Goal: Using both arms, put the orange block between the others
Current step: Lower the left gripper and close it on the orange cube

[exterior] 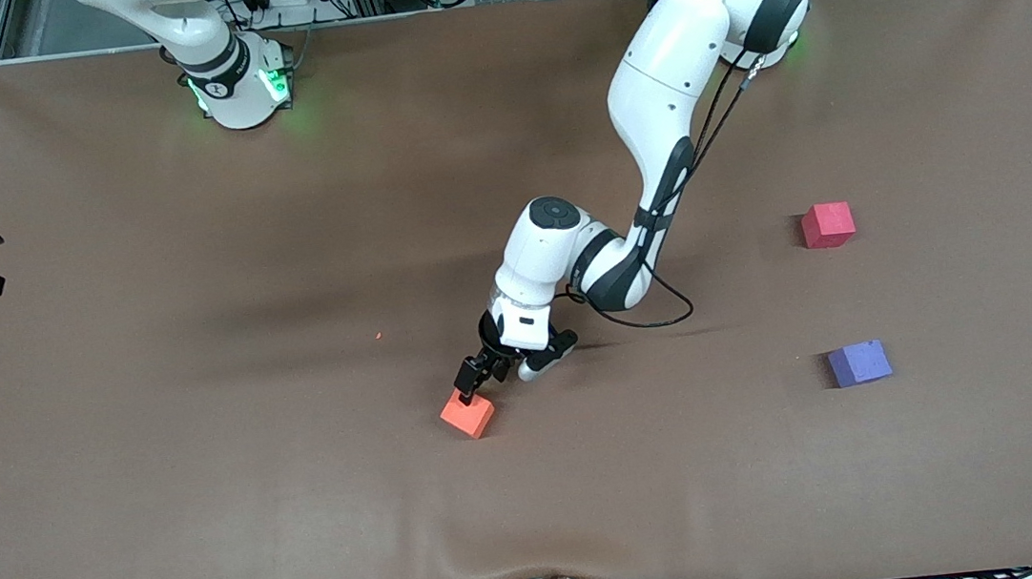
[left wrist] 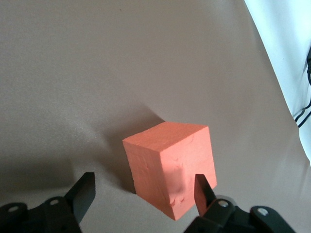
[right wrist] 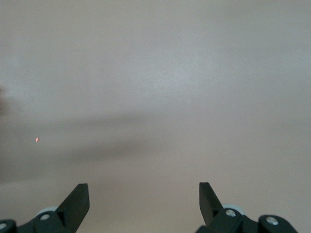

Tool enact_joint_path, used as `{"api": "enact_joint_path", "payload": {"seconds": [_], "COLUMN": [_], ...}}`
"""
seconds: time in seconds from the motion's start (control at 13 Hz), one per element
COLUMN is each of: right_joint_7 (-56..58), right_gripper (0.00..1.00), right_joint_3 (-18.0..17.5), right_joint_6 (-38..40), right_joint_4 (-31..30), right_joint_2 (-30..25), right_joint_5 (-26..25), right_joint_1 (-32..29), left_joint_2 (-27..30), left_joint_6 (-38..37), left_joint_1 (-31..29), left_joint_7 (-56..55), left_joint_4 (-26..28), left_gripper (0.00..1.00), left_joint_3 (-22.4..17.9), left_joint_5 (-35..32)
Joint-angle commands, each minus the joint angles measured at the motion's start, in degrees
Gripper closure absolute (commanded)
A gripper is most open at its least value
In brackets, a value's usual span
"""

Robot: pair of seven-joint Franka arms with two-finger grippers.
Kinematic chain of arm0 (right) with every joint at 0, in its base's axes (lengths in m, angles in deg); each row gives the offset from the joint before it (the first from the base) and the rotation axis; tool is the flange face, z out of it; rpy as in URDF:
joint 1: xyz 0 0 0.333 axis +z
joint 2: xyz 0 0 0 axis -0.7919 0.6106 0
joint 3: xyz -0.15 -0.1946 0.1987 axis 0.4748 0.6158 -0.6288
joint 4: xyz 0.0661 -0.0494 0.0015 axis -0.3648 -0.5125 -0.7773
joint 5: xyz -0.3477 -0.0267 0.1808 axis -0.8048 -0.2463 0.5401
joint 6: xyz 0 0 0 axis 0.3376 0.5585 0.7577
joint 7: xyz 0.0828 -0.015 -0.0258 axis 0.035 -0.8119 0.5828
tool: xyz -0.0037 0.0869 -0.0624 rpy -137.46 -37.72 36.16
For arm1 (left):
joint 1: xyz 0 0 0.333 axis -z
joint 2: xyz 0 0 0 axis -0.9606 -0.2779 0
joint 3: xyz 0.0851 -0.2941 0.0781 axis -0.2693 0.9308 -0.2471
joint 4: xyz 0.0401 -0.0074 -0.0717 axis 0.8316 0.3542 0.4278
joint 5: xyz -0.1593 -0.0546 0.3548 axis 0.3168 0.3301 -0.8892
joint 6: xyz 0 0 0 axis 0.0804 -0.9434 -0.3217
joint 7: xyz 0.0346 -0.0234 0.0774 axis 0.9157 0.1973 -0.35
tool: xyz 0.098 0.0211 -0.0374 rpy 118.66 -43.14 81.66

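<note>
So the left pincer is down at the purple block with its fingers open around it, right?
Not quite. The left pincer is down at the orange block, not the purple block. The left wrist view shows its open fingers on either side of the orange block.

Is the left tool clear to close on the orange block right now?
Probably yes: the left tool is open around the orange block, one finger at its face, nothing between them.

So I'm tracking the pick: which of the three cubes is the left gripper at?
The orange block: the left gripper is down around it, fingers open, while the red-pink cube and purple-blue cube sit apart.
</note>
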Motion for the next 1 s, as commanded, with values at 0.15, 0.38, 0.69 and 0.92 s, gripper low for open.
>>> {"api": "enact_joint_path", "payload": {"seconds": [0.15, 0.38, 0.69, 0.92], "right_joint_7": [0.15, 0.33, 0.24, 0.33], "right_gripper": [0.0, 0.0, 0.0, 0.0], "right_joint_3": [0.04, 0.04, -0.23, -0.05], "right_joint_6": [1.43, 4.15, 6.25, 11.27], "right_joint_4": [4.61, 4.61, 5.83, 7.68], "right_joint_2": [3.19, 3.19, 3.1, 2.92], "right_joint_5": [-0.55, -0.47, 5.3, 5.69], "right_joint_1": [0.7, 1.05, 0.88, 0.53], "left_joint_2": [-2.03, -1.86, 0.76, 5.77], "left_joint_6": [2.33, 2.25, 2.07, 1.19], "left_joint_1": [1.57, 1.67, 1.05, 0.09], "left_joint_7": [-1.31, 7.36, 7.57, 7.21], "left_joint_4": [-2.51, -2.07, -0.84, 3.28], "left_gripper": [0.41, 1.0, 1.0, 1.0], "left_joint_3": [-1.8, -1.54, -1.62, -1.27], "left_joint_5": [-1.05, -0.96, -1.13, -0.96]}}
